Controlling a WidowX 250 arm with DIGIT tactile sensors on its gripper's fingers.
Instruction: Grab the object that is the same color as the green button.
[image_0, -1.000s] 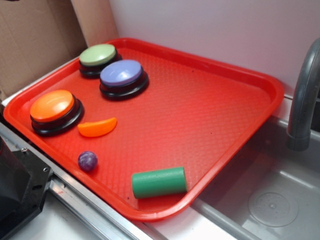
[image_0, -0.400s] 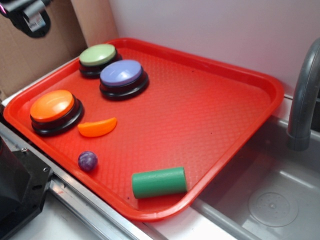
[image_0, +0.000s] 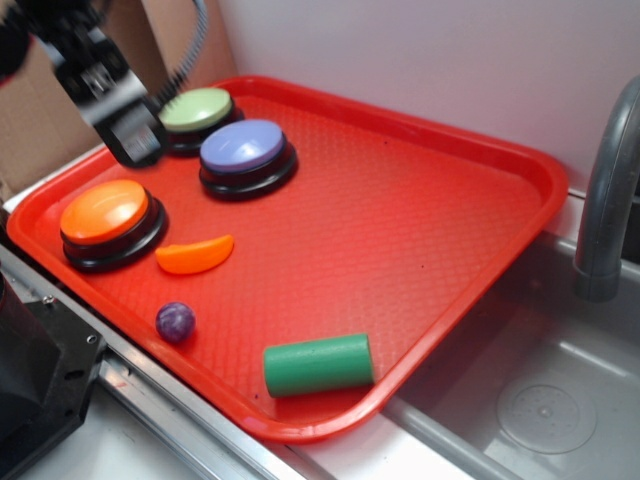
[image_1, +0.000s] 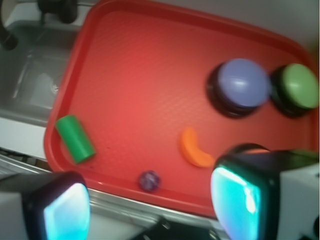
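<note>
Because it lies on its side at the tray's (image_0: 520, 160) near lip, beside the sink (image_0: 540, 400), the green cylinder block (image_0: 318, 364) is free for a grasp, well apart from the purple ball (image_0: 175, 321) and orange crescent slice (image_0: 195, 254). Farther back, the hand (image_0: 135, 148) hangs tilted over the far-left corner between the orange button (image_0: 104, 211) and green button (image_0: 196, 108), holding nothing; its pads (image_1: 235, 192) seem spread wide, though blurred.

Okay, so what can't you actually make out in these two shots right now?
- Gripper, exterior view: motion-blurred, so open or shut is unclear.
- Orange button, wrist view: mostly hidden behind a gripper finger.
- Faucet, exterior view: its top is cut off by the right edge.
- Green cylinder, wrist view: soft blur, no surface detail.
</note>
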